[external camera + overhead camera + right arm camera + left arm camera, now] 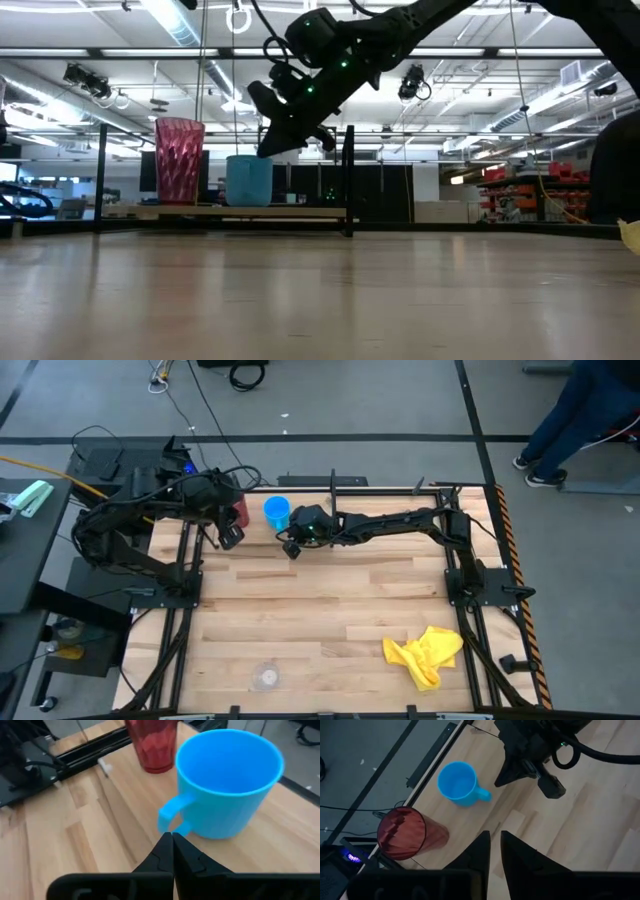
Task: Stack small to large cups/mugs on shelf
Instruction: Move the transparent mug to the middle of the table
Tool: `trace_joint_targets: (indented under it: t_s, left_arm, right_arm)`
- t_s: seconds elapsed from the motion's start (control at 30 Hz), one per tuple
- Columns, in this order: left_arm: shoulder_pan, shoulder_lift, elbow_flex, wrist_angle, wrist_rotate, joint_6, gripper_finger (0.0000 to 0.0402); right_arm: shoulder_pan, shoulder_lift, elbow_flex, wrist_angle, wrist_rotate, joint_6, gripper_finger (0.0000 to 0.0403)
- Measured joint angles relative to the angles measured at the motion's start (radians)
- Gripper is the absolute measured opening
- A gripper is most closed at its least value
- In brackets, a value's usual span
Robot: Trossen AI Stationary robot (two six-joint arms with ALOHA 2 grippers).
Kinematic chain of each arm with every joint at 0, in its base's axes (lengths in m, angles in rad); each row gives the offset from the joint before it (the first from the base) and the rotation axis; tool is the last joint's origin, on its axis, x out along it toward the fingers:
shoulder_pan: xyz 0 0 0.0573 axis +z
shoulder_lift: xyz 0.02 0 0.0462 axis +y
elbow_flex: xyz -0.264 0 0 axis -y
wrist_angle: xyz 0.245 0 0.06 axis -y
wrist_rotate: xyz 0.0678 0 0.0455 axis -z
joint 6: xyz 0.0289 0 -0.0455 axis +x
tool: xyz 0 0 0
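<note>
The tall dark red faceted tumbler [239, 510] and bright blue handled plastic cup [276, 511] stand side by side on the low wooden shelf [240, 211], largest first. The right gripper [291, 547], fingers shut and empty, hangs beside the blue cup; the left gripper [231, 536], fingers narrowly parted, holds nothing. The small clear cup [265, 678] waits far off on the wooden counter [330, 620], likely next.

- Your tumbler [239, 510] and handled cup [276, 512] stand side by side on the shelf [240, 211].
- Your right tool [292, 549] sits just beside that cup.
- Cloth [426, 655] and see-through cup [265, 678] lie well apart, near the worktop's [330, 610] front edge.
</note>
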Motion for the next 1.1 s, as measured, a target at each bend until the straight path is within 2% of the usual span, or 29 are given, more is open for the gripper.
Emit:
trace_joint_targets:
  t_s: [0.77, 1.1]
  left_arm:
    - [0.001, 0.001, 0.000, 0.039, -0.003, -0.007, 0.0034]
    - [0.001, 0.001, 0.000, 0.040, -0.003, -0.004, 0.0040]
  right_arm:
    - [-0.024, 0.024, 0.001, 0.048, -0.016, 0.052, 0.0000]
    - [-0.029, 0.024, 0.001, 0.056, -0.021, 0.052, 0.0000]
